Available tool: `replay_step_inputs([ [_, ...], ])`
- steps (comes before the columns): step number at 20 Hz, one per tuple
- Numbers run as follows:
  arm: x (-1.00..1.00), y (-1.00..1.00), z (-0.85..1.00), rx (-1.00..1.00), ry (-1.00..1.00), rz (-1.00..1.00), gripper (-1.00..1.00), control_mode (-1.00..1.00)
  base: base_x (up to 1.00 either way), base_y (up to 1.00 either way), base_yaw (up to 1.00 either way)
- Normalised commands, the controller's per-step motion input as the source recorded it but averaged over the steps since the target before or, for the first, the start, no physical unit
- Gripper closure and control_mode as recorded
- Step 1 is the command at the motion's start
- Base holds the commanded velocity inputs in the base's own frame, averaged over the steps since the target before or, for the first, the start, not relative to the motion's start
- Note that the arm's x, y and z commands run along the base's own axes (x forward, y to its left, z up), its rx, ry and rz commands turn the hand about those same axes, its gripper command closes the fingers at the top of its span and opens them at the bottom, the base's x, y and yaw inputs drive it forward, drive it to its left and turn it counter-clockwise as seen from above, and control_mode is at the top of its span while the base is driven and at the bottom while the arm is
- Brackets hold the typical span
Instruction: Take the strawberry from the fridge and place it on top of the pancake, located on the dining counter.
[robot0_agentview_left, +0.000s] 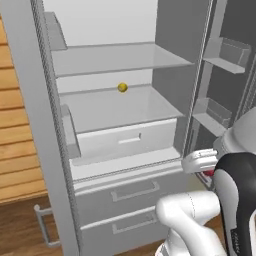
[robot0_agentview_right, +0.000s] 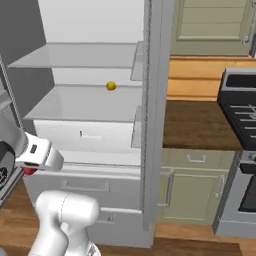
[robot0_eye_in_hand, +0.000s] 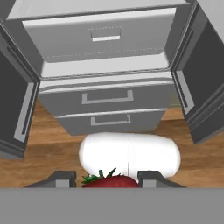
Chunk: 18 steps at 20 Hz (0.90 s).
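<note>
The white arm with dark joints is folded close to its base, its forearm raised in front of the tall light-grey fridge (robot0_agentview_left: 125, 130), whose doors stand wide open. The hand is held outside the cabinet, level with the lower white drawer and above the two bottom drawers, facing the pale interior and the wooden floor.

The two-finger tool (robot0_eye_in_hand: 105, 178) is closed on the tiny red strawberry (robot0_eye_in_hand: 111, 181): in the hand view the berry sits between the two dark fingertips (robot0_eye_in_hand: 61, 178), its green leaves at the upper left and its red body running sideways across the gap between them. From the left base view a bit of red shows just under the white hand (robot0_agentview_left: 209, 173); from the right base view it peeks out beneath the hand as well (robot0_agentview_right: 30, 171). Its long axis cannot be told for sure, as most of it is hidden.

Inside the fridge, a small yellow round fruit (robot0_agentview_left: 122, 87) rests at the back of the middle shelf (robot0_agentview_left: 120, 107), well apart from the tool.
</note>
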Motion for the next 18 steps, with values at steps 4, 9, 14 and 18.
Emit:
replay_step_inputs([
  [4,0.0,0.0,0.0,0.0,0.0,0.0,1.0,1.0,-0.37,0.06,-0.54],
  [9,0.0,0.0,0.0,0.0,0.0,0.0,1.0,1.0,-0.8,0.17,-0.55],
  [14,0.0,0.0,0.0,0.0,0.0,0.0,1.0,1.0,-0.94,0.17,-0.53],
  [18,0.0,0.0,0.0,0.0,0.0,0.0,1.0,1.0,-0.93,0.66,-0.46],
])
